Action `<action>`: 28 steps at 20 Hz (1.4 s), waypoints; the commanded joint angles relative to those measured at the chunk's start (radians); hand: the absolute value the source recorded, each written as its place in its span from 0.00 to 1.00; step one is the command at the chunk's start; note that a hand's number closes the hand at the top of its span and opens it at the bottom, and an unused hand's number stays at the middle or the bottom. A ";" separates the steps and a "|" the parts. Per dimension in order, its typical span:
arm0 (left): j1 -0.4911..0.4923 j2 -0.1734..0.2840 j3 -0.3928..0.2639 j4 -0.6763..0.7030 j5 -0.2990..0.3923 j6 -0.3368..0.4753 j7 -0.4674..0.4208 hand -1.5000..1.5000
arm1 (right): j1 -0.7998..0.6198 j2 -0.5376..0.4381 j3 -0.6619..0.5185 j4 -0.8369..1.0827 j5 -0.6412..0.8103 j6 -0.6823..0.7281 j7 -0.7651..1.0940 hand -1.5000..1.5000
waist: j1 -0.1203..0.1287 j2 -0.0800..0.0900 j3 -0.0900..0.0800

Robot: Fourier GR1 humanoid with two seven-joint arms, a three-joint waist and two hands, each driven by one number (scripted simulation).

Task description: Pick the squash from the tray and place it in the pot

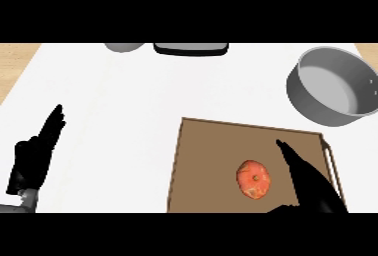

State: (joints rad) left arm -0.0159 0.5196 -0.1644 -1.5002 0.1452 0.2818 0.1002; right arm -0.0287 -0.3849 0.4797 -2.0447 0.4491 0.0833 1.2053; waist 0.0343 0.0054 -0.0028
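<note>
While the squash (254, 179) lies on the brown tray (210, 150), my right hand (308, 181) hangs just to its right, fingers straight and pressed together, pointing toward the far edge and curled round nothing. Whether the hand touches the tray I cannot tell; a narrow strip of brown shows between my fingers and the squash.

The squash sits in the near middle part of the tray, an orange-red, rounded body with paler mottling at its near end and a small dark spot at its centre. I judge it stiff and fairly light for its bulk, with a smooth rind that may slide under straight fingers and a round form that could roll if nudged from one side only. The sensible hold, to my eye, is across its narrower width, thumb on one flank and fingers on the other.

The grey pot (325, 107) stands at the far right, off the tray and well apart from the squash, its mouth open and nothing visible inside.

My left hand (33, 157) rests at the left edge of the white counter (111, 125), fingers up and relaxed, far from the tray.

By count: one squash, one tray, one pot, two hands. At the far edge, one grey rounded object (124, 47) and one dark flat object (190, 48) are cut off by the view; what they are I cannot tell.
</note>
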 commanded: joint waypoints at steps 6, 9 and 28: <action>-0.010 0.010 0.031 -0.002 -0.002 -0.018 0.020 0.50 | -0.203 0.116 0.007 0.229 -0.005 0.116 0.247 0.00 | -0.015 -0.004 0.001; 0.073 0.013 0.064 -0.001 0.041 -0.064 -0.057 0.50 | -0.172 0.116 0.022 0.213 -0.018 0.137 0.250 0.00 | -0.018 -0.008 0.001; 0.054 -0.027 0.095 0.003 -0.031 -0.061 -0.010 0.50 | -0.189 0.217 -0.074 0.452 0.050 0.155 0.109 0.00 | -0.034 -0.006 0.002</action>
State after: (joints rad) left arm 0.0332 0.4972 -0.0838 -1.5110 0.1237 0.2332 0.0903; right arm -0.2200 -0.1879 0.4289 -1.5749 0.5047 0.1841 1.1535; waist 0.0036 -0.0004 -0.0005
